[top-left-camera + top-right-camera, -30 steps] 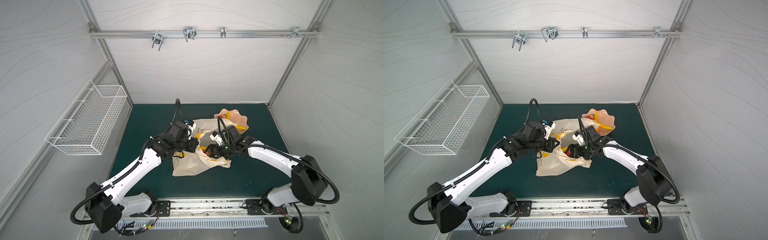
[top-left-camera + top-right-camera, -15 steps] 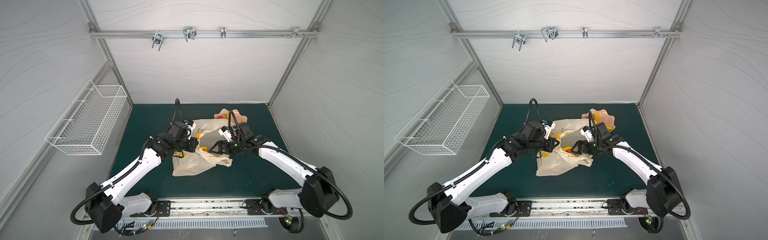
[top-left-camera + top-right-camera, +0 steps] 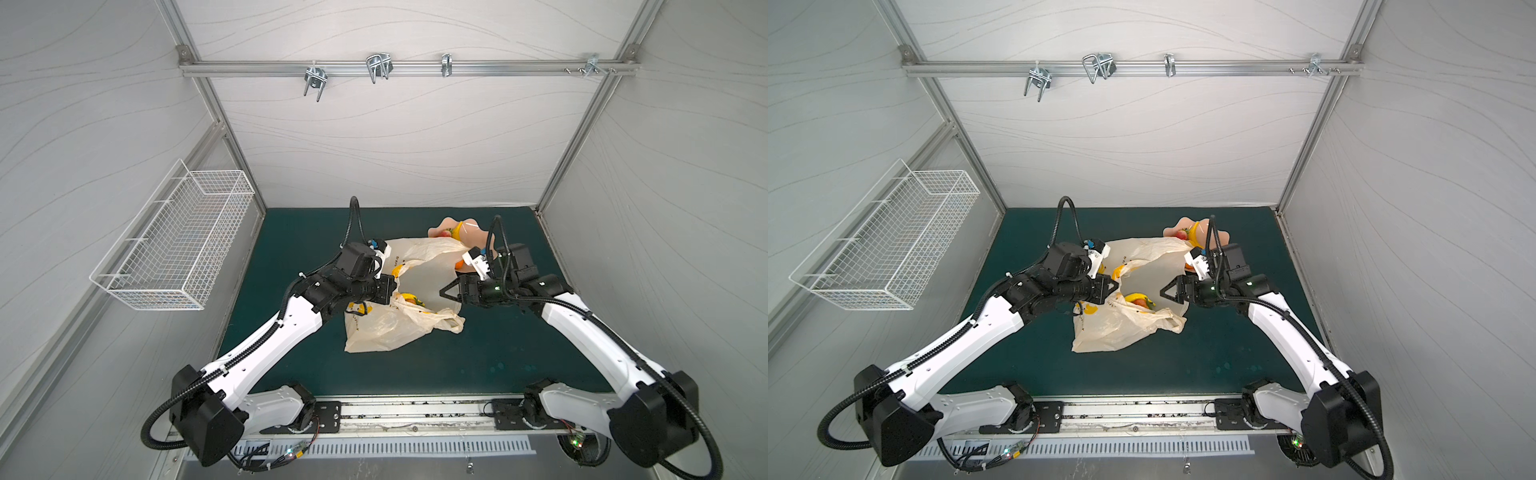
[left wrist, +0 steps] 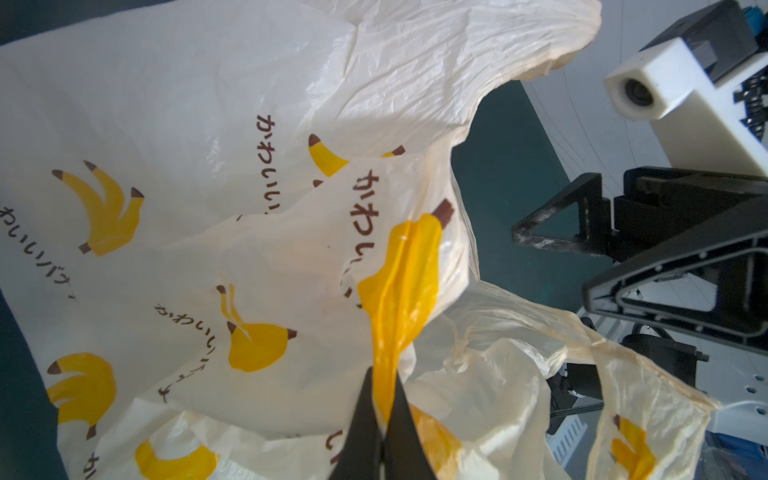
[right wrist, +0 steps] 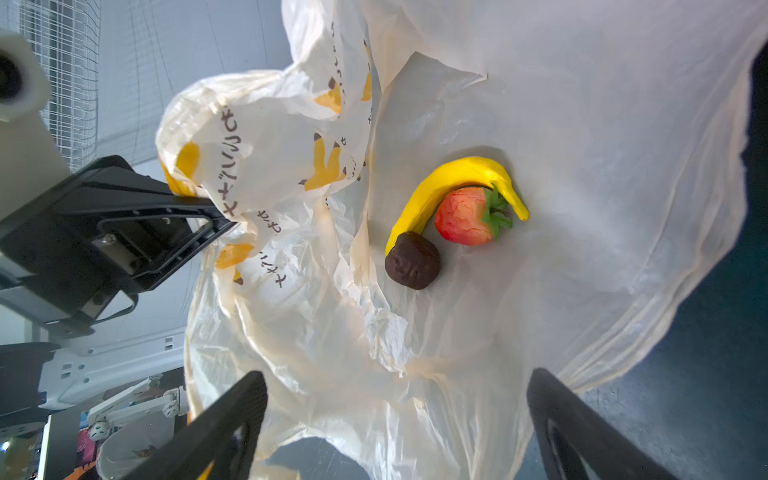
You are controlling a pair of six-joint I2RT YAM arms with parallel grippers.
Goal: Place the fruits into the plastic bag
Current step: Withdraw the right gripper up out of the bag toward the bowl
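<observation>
The plastic bag (image 5: 457, 353) is thin, crinkled, slightly translucent cream film with a soft sheen. The banana (image 5: 453, 176) looks smooth and glossy, the strawberry (image 5: 463, 216) veined and satiny, the dark brown piece (image 5: 411, 261) matt and dimpled. The worktop (image 3: 498, 357) is matt dark green. The wire basket (image 3: 178, 245) is white-coated metal.

One bag (image 5: 540, 124); inside, one banana (image 5: 449, 174), one strawberry (image 5: 463, 216), one brown piece (image 5: 411, 261).

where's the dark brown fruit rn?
Inside the plastic bag: in the right wrist view the dark brown piece lies on the bag's inner film, touching one end of the banana, with the strawberry just beside it.
</observation>
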